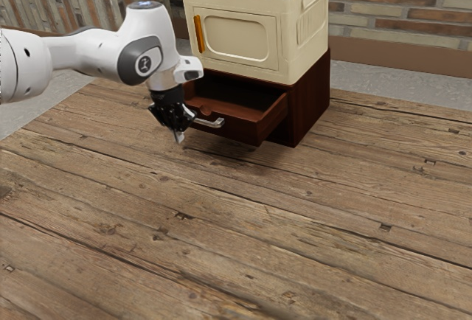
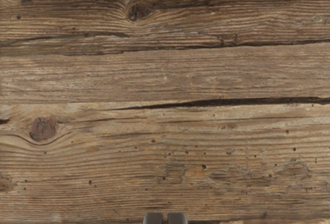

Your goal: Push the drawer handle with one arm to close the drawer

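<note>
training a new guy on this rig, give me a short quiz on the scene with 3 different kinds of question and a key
1. True or false: the drawer is open.
2. Multiple choice: what color is the upright handle on the door of the cream box?
a) silver
b) orange
c) black
3. Short answer: in the exterior view, which metal part of the drawer does the gripper appear close to?

Key:
1. True; its front stands out from the brown cabinet.
2. b
3. The drawer handle.
</note>
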Motion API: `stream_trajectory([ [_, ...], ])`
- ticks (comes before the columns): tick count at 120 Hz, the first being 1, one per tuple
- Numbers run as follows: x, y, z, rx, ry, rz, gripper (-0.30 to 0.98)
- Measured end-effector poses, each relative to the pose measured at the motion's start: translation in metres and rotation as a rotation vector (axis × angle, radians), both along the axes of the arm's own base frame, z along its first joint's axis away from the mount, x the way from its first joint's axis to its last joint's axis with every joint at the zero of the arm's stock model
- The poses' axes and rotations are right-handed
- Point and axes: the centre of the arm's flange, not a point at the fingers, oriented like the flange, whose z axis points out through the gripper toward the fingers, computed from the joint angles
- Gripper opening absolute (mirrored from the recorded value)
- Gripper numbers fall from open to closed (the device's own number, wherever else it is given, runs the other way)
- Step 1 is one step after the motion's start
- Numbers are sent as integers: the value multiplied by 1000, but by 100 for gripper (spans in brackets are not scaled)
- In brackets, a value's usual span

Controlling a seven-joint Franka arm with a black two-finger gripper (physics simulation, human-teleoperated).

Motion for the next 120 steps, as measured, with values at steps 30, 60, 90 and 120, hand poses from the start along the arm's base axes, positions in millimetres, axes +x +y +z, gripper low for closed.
stream_trajectory([
  [30,23,4,-16,5,25,-47,-10],
  [60,30,1,-21,5,34,-89,-10],
  [90,40,0,-12,19,3,-123,-10],
  [120,58,5,-22,20,-32,-135,-10],
])
